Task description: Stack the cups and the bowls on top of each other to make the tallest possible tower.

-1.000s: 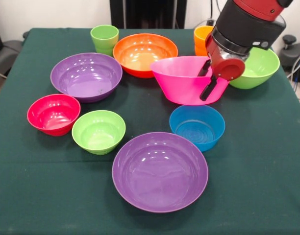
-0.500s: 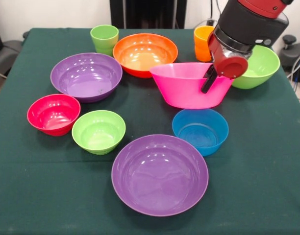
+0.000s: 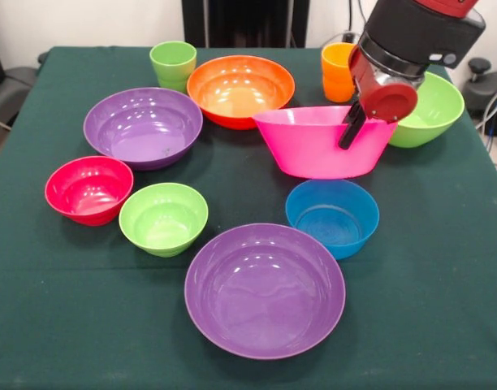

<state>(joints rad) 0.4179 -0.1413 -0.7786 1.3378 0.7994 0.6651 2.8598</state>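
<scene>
Pink bowl (image 3: 313, 150) hangs tilted above the worktop (image 3: 443, 309), its rim clamped in my end effector (image 3: 351, 130); blue bowl (image 3: 332, 216) sits just below.

Bright, even overhead light; glare spots on the bowls (image 3: 265, 288), soft shadows.

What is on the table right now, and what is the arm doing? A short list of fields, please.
gripper: shut on the rim of the pink bowl
pink bowl: appears lifted, rim tilted
purple bowls: one at front, one at left, both unstacked
small bowls: red, lime green, blue
far bowls: orange, large lime green
cups: light green, orange
tower: not started, nothing nested
</scene>
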